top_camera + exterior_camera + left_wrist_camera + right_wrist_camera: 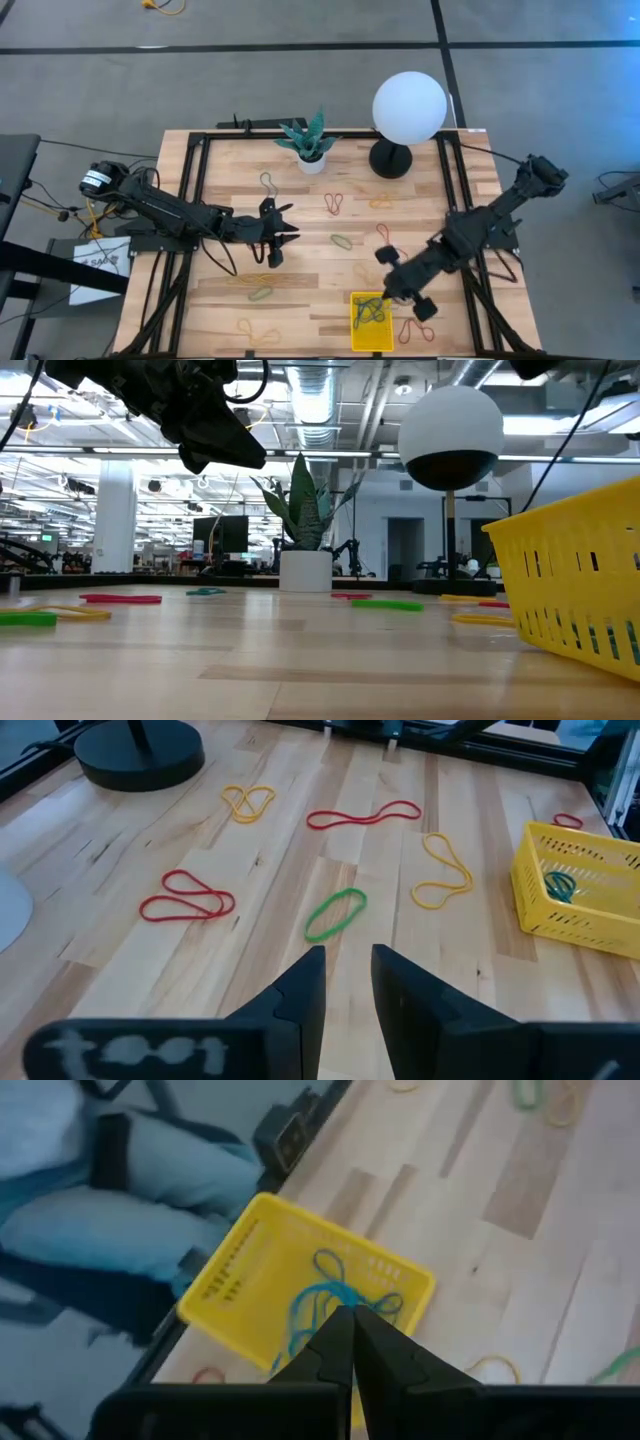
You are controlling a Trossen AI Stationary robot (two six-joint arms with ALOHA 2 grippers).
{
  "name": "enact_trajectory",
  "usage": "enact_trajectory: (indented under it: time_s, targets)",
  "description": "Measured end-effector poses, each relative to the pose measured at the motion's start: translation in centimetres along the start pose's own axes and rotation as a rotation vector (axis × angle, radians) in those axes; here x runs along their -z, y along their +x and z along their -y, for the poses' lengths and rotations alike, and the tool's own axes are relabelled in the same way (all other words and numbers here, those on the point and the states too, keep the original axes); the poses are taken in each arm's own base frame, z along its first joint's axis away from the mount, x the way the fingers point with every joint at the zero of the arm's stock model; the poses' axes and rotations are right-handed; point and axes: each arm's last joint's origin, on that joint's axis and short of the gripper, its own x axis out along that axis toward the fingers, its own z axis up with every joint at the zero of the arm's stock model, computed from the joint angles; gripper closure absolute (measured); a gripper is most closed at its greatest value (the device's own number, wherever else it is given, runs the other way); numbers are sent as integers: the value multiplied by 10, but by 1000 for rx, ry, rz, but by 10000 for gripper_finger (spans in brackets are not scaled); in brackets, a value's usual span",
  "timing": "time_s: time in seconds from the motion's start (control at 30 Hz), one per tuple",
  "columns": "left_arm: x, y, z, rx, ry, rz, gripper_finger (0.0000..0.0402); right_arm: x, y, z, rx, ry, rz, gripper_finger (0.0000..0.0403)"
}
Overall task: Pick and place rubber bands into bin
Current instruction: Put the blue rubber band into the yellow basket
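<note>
The yellow bin stands at the table's near edge, right of the middle. A teal rubber band lies inside it. My right gripper hangs shut just above the bin's far right corner, with the band below its tips. My left gripper hovers open over the table's left middle, pointing toward the right edge. A green rubber band lies flat on the wood ahead of it. Red, yellow and more bands are scattered on the table.
A white plant pot and a globe lamp on a black base stand at the far edge. Black frame rails run along both table sides. A person in light blue sits beyond the near edge by the bin.
</note>
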Motion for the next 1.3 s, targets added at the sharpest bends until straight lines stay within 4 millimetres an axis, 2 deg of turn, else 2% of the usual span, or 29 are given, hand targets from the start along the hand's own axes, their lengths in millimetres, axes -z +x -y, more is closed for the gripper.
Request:
enact_trajectory:
  time_s: [0.2,0.37,0.6,0.77,0.87,1.03,1.23,1.3]
  targets:
    - [0,0,0,-17,-50,10,329,1,44,-5,13,43,-36,402]
    - [0,0,-2,-48,-128,14,329,11,79,-6,-3,97,-120,402]
    - [2,-1,0,-40,-144,0,329,21,99,-7,12,183,-188,400]
    - [3,-2,2,-35,-148,-3,330,29,109,-8,-10,192,-255,380]
    - [3,-2,3,-34,-146,-4,329,29,108,-8,-22,194,-255,359]
    - [3,-2,3,-35,-145,-7,329,20,94,-3,-24,201,-203,331]
    - [4,-2,2,-60,-158,0,329,11,72,0,-28,174,-144,321]
    - [4,-2,1,-88,-186,2,329,9,61,-1,-5,109,-124,323]
